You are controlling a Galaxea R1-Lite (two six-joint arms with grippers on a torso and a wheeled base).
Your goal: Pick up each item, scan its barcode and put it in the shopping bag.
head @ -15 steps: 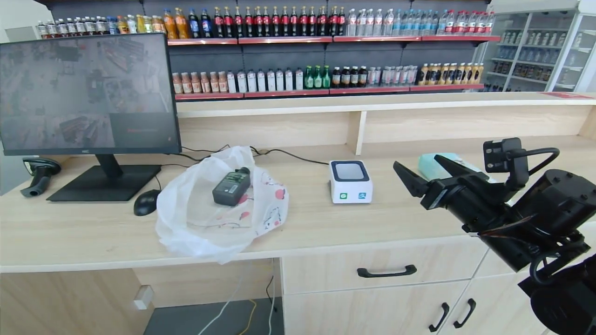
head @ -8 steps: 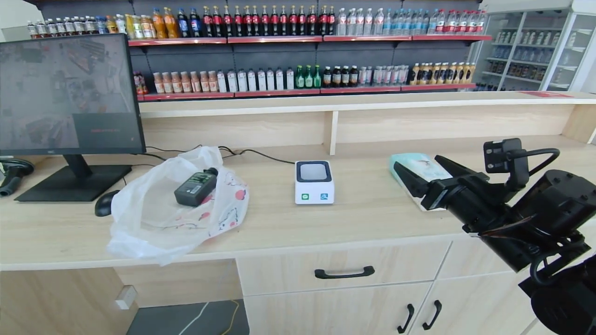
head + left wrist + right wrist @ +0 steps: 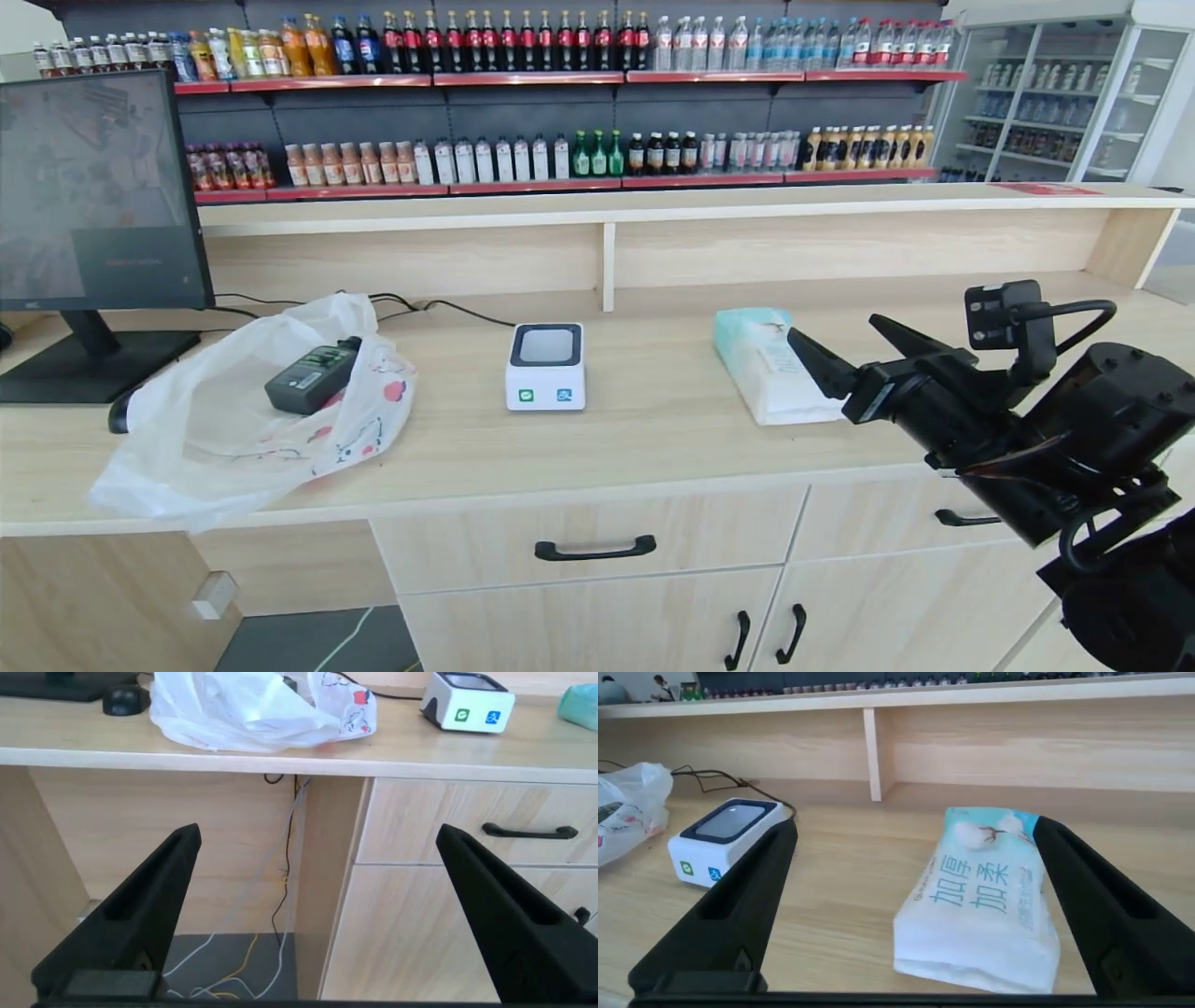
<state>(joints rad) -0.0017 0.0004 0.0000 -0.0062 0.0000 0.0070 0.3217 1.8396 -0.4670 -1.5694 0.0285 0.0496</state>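
A white and teal tissue pack (image 3: 770,364) lies flat on the wooden counter (image 3: 653,429), right of the white box scanner (image 3: 546,367). My right gripper (image 3: 836,329) hovers open just right of the pack, above the counter's front edge, nothing between its fingers. In the right wrist view the tissue pack (image 3: 985,896) lies ahead between the spread fingers (image 3: 738,905), with the scanner (image 3: 724,840) off to one side. The white shopping bag (image 3: 252,411) lies crumpled at the left with a dark item (image 3: 311,376) on it. My left gripper (image 3: 318,840) is open below counter height, facing the cabinet fronts.
A monitor (image 3: 93,187) and a mouse (image 3: 117,415) stand at the far left, with cables behind the bag. A raised wooden ledge (image 3: 653,201) backs the counter. Drawer handles (image 3: 593,549) stick out below the front edge. Bottle shelves fill the wall behind.
The head view has swung to the right, so bag, scanner and tissue pack all sit further left in the picture. The tissue pack now shows in full beside my open right gripper.
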